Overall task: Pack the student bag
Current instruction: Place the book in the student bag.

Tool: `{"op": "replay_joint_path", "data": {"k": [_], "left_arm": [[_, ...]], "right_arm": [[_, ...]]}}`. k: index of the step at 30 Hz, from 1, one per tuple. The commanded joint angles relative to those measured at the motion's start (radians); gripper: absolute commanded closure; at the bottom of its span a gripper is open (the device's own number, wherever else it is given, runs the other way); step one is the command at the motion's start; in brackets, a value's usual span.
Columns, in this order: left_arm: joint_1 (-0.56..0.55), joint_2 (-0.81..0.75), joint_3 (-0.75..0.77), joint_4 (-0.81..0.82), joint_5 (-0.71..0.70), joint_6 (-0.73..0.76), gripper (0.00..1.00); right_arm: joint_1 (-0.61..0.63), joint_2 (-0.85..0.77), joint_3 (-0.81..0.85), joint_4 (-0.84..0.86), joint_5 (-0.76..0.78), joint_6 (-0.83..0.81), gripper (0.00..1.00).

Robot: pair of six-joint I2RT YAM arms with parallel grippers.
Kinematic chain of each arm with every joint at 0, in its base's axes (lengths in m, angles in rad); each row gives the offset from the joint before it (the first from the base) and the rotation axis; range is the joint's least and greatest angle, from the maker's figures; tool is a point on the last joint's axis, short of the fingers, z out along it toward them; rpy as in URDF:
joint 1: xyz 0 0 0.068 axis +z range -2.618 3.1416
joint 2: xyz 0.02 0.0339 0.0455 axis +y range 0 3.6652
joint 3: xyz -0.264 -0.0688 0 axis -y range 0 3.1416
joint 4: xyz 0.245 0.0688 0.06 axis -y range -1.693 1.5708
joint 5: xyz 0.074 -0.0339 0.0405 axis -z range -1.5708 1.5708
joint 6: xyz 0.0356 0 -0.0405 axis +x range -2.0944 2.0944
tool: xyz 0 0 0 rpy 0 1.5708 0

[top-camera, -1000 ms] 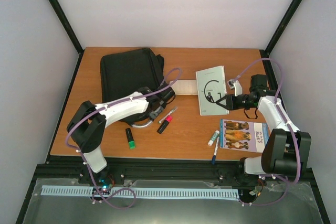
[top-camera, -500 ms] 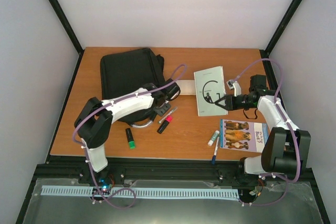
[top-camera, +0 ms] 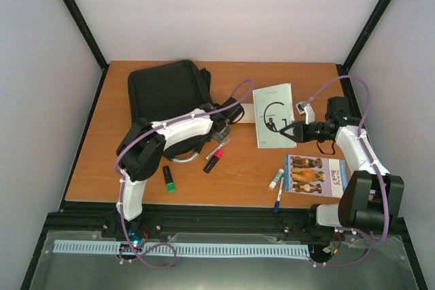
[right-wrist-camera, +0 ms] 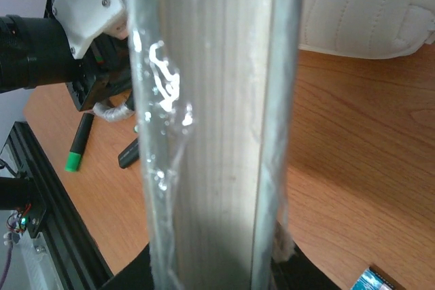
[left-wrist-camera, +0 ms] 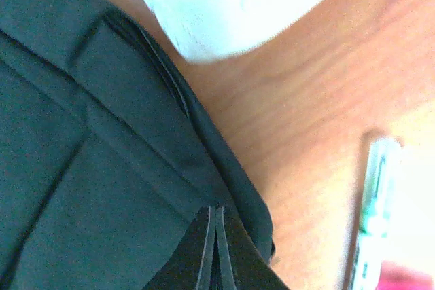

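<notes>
The student bag [top-camera: 165, 93] is a black backpack lying flat at the back left of the table. My left gripper [top-camera: 223, 129] is at the bag's right edge. In the left wrist view its jaws are shut, with the tips [left-wrist-camera: 216, 210] against the black fabric [left-wrist-camera: 102, 188]. Whether any fabric is pinched does not show. My right gripper [top-camera: 293, 131] is shut on the near right edge of a white notebook [top-camera: 273, 115]. The right wrist view shows that notebook edge-on [right-wrist-camera: 217, 134], in clear wrap, above the table.
A white pencil pouch [top-camera: 242, 113] lies between the bag and the notebook. A pen [top-camera: 219, 147], a red marker [top-camera: 213, 161] and a green highlighter [top-camera: 168, 178] lie near the bag. A glue stick [top-camera: 275, 178], a blue pen [top-camera: 279, 199] and a dog picture book [top-camera: 317, 175] lie at the front right.
My left arm has reached further right along the bag's edge; its jaws opened, then shut. The bag shifted slightly. The right gripper keeps hold of the notebook, almost still.
</notes>
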Motion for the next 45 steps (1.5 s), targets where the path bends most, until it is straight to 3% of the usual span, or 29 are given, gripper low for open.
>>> {"op": "replay_joint_path", "data": {"k": [1, 7, 10, 11, 13, 15, 17, 30, 45], "left_arm": [[0.002, 0.032, 0.118, 0.072, -0.066, -0.029, 0.99], [0.039, 0.093, 0.260, 0.049, 0.098, -0.037, 0.99], [0.056, 0.103, 0.318, -0.038, 0.158, -0.028, 0.99], [0.063, 0.090, 0.323, -0.078, 0.189, -0.016, 0.94], [0.078, 0.047, 0.304, -0.151, 0.267, 0.004, 0.65], [0.086, -0.023, 0.215, -0.162, 0.256, 0.002, 0.38], [0.086, -0.065, 0.139, -0.143, 0.221, -0.010, 0.31], [0.056, -0.023, 0.013, -0.108, -0.056, -0.044, 0.35], [0.014, 0.015, 0.026, -0.068, 0.074, -0.007, 0.35]], "right_arm": [[-0.029, -0.046, 0.018, 0.058, -0.074, -0.024, 0.96], [-0.041, -0.046, 0.019, 0.058, -0.079, -0.024, 0.96], [-0.042, -0.047, 0.019, 0.057, -0.079, -0.026, 0.96], [-0.043, -0.047, 0.019, 0.057, -0.079, -0.025, 0.96], [-0.044, -0.050, 0.017, 0.058, -0.083, -0.023, 0.96], [-0.046, -0.049, 0.016, 0.058, -0.086, -0.023, 0.96], [-0.046, -0.048, 0.018, 0.055, -0.094, -0.026, 0.96], [-0.047, -0.039, 0.021, 0.046, -0.111, -0.031, 0.95], [-0.048, -0.039, 0.024, 0.038, -0.114, -0.037, 0.95]]}}
